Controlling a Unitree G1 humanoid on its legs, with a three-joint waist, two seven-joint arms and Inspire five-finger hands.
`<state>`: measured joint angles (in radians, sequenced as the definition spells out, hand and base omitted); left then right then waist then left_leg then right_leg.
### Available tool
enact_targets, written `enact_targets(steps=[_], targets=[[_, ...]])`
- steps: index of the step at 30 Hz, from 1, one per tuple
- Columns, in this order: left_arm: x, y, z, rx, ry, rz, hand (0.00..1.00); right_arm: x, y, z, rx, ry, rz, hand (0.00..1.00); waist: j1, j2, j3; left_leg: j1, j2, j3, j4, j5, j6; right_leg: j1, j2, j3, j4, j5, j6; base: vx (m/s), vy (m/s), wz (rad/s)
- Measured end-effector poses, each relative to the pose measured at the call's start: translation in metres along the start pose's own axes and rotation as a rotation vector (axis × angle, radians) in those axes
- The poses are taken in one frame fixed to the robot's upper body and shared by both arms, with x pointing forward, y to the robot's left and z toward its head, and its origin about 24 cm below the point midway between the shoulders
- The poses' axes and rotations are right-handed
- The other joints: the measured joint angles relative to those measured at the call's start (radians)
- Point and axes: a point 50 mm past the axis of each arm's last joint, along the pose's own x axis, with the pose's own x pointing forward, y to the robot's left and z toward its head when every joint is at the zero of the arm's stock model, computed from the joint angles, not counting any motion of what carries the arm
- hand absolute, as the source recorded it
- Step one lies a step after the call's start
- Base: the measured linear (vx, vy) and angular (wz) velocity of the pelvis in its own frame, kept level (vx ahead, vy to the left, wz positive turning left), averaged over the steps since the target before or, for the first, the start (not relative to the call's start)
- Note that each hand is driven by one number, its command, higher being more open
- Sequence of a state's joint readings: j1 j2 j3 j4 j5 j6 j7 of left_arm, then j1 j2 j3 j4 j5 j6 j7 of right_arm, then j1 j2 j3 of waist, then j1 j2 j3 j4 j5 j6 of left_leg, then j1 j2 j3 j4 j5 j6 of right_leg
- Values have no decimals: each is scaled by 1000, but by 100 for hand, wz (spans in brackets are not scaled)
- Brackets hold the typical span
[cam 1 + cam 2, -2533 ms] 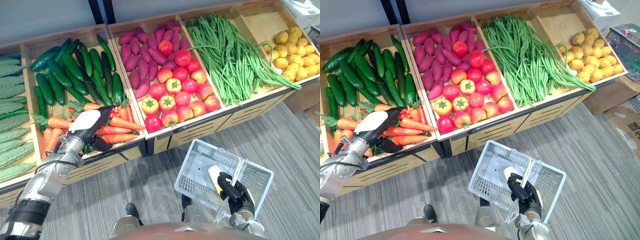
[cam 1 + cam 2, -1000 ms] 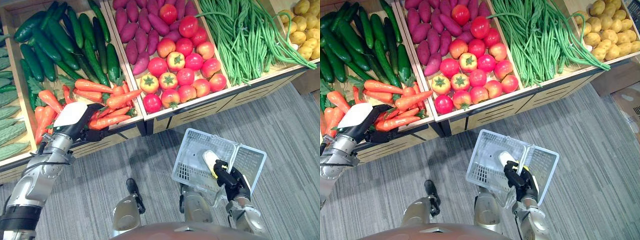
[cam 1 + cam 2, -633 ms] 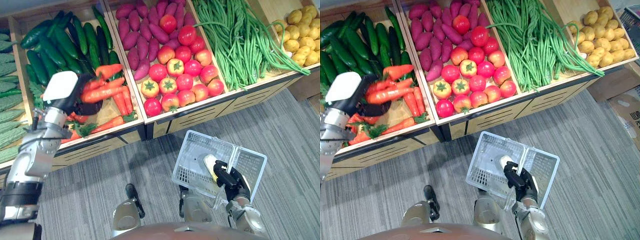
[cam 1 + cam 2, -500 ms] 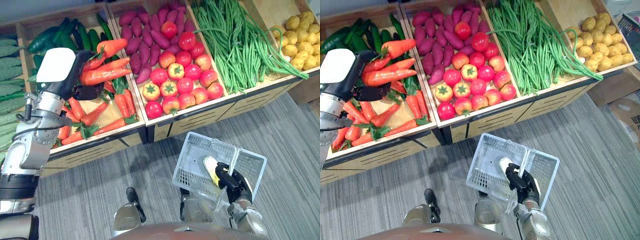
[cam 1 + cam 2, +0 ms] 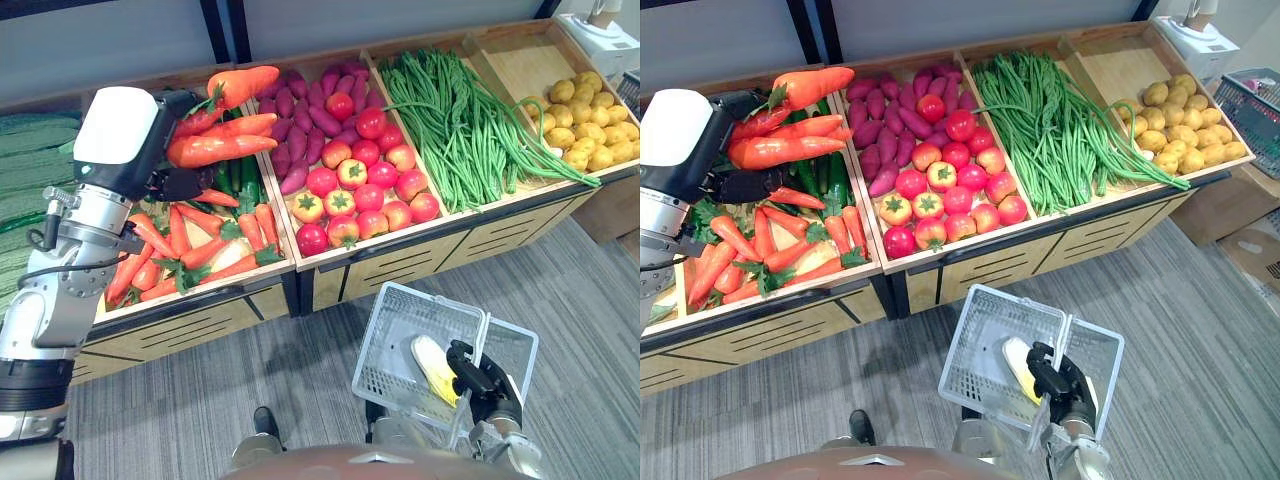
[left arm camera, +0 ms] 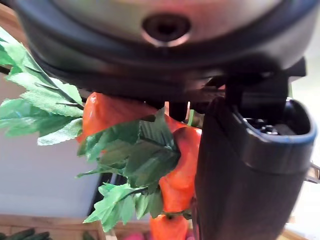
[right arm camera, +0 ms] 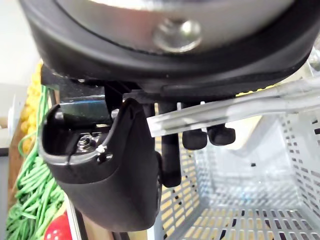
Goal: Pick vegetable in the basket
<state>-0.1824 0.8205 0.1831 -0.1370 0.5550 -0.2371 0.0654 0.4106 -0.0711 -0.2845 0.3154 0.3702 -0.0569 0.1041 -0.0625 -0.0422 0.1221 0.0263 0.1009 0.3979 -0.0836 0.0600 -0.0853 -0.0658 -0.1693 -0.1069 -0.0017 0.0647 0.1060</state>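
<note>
— Which hand has the vegetable?

— My left hand (image 5: 122,140). Its fingers are curled round a bunch of carrots (image 5: 215,148), which I hold in the air above the left end of the stand (image 5: 400,262), over the compartment where the loose carrots (image 5: 200,250) and the cucumbers (image 5: 835,182) lie. The orange tips point toward the sweet potatoes (image 5: 300,110). From my wrist, the green leaves (image 6: 135,155) hang right against my palm.

— And the basket?

— The basket (image 5: 395,335) is over the floor (image 5: 250,370), in front of the stand's front edge, below the tomatoes (image 5: 365,190) and the green beans (image 5: 450,120). My right hand (image 5: 480,378) has its fingers wrapped round the handle (image 7: 235,111).

— Are the bunch and the basket close?

— No, well apart. The bunch is up by the stand's back edge, the basket out past the front one. The potatoes (image 5: 590,120) sit at the stand's right end.
</note>
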Motion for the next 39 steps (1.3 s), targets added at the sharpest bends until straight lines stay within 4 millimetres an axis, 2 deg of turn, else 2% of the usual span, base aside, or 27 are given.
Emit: enact_targets(steps=[11, 20, 23, 27, 31, 36, 39], targets=[[-3, 2, -3, -24, 29, 59, 0, -5, -12, -2, 5, 12, -52, 0, -18, 5, -65, 18, -1, 0, -2, 7, 1, 17, 0, 1, -1, 0, 1, -6, 0, 0], [-10, -9, -2, -63, 54, 48, 0, -8, -20, -2, 9, 10, -97, 0, -23, 9, -79, 21, -1, 1, -2, 12, 2, 19, 0, 3, 0, 2, 4, 0, 0, 0], [-12, -14, 0, -96, 63, 50, 0, -10, -23, -4, 8, 16, -110, 0, -26, 10, -100, 23, -1, 3, -2, 12, 2, 19, 0, 5, 0, 2, 4, 0, 0, 0], [-18, -27, 21, -148, 1, 1, 0, -10, -26, -1, 12, 5, -134, 0, -30, 10, -103, 40, -1, 8, -2, 10, -1, 34, 0, 11, 0, 2, 3, -6, 1, -4], [-22, -40, 59, -226, -158, -74, 0, -8, -26, 10, 13, -40, -137, 0, -33, 10, -104, 55, 0, 38, -5, -2, -10, 29, 4, 41, -1, -3, -3, -39, 5, -19], [-23, -45, 79, -308, -240, -104, 0, -8, -25, 29, 9, -119, -130, 0, -56, 13, -107, 68, 9, 77, -1, -5, -15, 15, 17, 80, 1, 0, 0, -10, -10, -26], [-22, -52, 89, -351, -276, -136, 0, -10, -31, 43, 3, -168, -149, 0, -74, 12, -117, 76, 21, 92, -1, -9, -21, 14, 31, 92, 1, 4, 4, 30, -32, -18]])
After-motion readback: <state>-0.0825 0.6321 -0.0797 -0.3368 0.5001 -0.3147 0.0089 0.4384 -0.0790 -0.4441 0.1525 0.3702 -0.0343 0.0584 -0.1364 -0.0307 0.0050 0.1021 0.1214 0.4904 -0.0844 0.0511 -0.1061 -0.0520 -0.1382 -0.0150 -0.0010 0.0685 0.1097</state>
